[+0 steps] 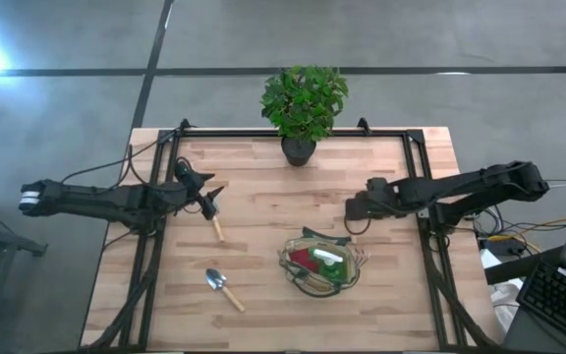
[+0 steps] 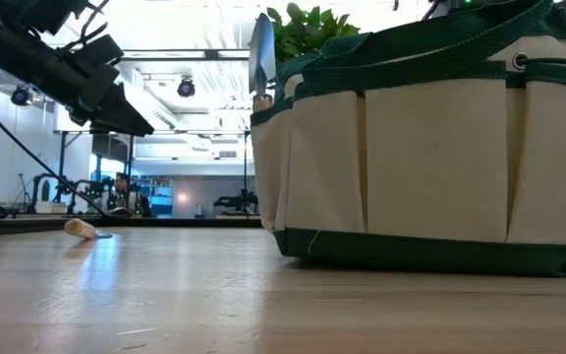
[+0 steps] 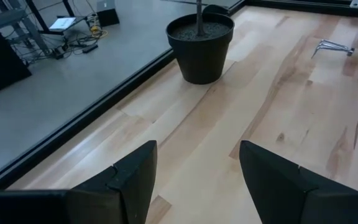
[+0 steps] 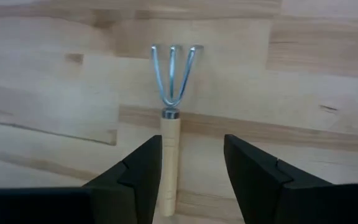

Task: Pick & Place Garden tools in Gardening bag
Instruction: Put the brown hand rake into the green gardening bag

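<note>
No readable writing on gardening bag (image 2: 430,167) or fork (image 4: 170,118)

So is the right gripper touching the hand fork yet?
Apart. In the right wrist view the open right gripper straddles the fork, with bare wood showing between its handle and the right-hand finger.

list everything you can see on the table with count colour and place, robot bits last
gardening bag: 1, tan with green trim, table front centre, red and green items inside
trowel: 1, silver head, wooden handle, left of the bag
hand fork: 1, silver tines, wooden handle, lying below the right pincer
wooden-handled tool: 1, beside the left pincer
potted plant: 1, green leaves, dark pot, table back centre
left pincer: open, table left
right pincer: open, over the fork handle
</note>
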